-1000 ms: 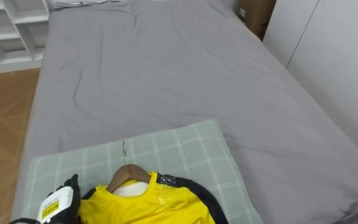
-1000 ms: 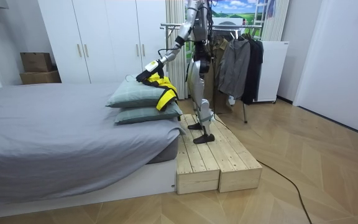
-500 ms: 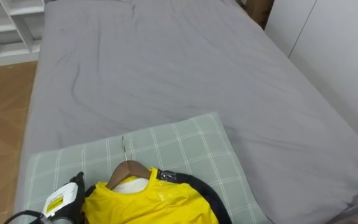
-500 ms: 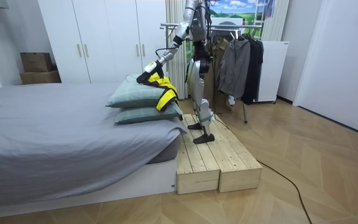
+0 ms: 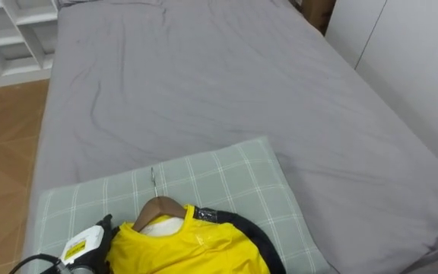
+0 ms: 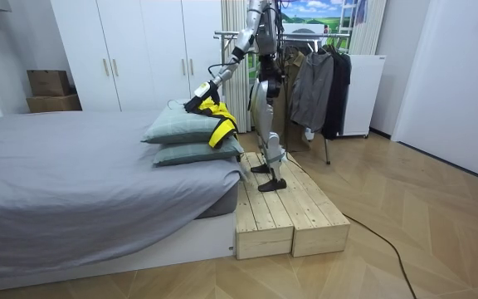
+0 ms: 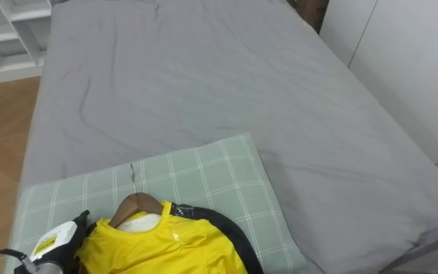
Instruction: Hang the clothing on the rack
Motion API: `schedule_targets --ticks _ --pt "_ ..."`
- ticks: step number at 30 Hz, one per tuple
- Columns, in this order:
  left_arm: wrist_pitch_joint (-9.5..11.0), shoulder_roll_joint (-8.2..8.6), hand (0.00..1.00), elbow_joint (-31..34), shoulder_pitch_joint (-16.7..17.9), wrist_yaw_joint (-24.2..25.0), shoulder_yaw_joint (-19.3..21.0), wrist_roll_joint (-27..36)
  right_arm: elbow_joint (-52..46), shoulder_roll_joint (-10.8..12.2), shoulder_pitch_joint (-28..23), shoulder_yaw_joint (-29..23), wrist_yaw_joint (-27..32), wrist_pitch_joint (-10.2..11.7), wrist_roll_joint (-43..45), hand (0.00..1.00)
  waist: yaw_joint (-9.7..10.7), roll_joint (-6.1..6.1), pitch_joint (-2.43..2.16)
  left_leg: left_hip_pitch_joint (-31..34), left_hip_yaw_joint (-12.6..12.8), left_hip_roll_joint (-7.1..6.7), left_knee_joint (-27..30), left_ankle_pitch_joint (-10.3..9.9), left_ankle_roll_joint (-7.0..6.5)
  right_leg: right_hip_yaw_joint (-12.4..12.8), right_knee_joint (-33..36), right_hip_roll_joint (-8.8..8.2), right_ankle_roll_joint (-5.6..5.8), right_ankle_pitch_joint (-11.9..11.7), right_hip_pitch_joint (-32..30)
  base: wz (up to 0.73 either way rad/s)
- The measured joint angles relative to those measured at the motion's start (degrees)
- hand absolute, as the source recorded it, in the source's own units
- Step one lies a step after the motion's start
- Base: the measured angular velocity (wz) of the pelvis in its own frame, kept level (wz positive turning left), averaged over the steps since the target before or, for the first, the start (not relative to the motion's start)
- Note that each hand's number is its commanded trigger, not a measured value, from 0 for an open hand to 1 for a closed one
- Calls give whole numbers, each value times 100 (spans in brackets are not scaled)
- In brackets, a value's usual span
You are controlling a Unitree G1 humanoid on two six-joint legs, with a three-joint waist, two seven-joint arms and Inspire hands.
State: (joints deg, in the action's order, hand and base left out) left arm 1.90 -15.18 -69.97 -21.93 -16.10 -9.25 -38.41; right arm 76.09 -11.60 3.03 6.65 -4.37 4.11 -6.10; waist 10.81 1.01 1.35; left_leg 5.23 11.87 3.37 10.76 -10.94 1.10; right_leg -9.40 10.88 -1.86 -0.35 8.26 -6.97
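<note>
The left robot hand [image 5: 88, 243] has edged closer to the wooden hanger [image 5: 158, 206] on the pillow [image 5: 226, 175], and now lies against the yellow shirt's [image 5: 192, 247] shoulder beside that hanger.

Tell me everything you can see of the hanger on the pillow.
The hanger is brown wood with a thin metal hook. It lies flat on the green checked pillow, hook pointing up the bed. Its arms are hidden inside the neck of the yellow shirt; the middle hump shows. The left hand is beside the shirt's shoulder.

Robot on wooden platform [image 6: 293, 212] beside bed [image 6: 73, 191], left hand [image 6: 199, 98] at yellow garment [image 6: 221, 125] atop stacked pillows [image 6: 177, 133]
</note>
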Motion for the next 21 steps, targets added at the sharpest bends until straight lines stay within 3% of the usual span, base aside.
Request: schedule_targets --ticks 1,2,3,4,21 --pt "-5 0 29 0 0 18 0 -4 1 -1 0 0 -5 -1 0 0 1 0 0 0 1 0 0 0 0 0 -1 0 0 0 0 0" --pt "-14 0 67 0 0 46 0 -4 0 -1 0 0 -8 -2 0 0 0 -1 -1 0 1 0 0 0 0 1 -1 0 0 0 -1 0" --pt "-21 0 78 0 0 52 0 -4 0 -1 0 0 -9 -3 0 0 0 -3 -1 0 1 0 0 0 0 1 -1 0 0 0 -2 0" --pt "-23 0 100 0 0 54 0 -6 0 -1 -2 -6 -10 -3 0 0 1 -3 -1 1 4 0 0 0 0 1 -2 -1 0 0 -2 0" --pt "-78 -76 100 -37 -127 314 8 -106 22 1 35 -28 -88 -2 1 0 -1 -48 2 -25 60 -3 -4 0 0 53 -6 -2 1 1 -16 -1"
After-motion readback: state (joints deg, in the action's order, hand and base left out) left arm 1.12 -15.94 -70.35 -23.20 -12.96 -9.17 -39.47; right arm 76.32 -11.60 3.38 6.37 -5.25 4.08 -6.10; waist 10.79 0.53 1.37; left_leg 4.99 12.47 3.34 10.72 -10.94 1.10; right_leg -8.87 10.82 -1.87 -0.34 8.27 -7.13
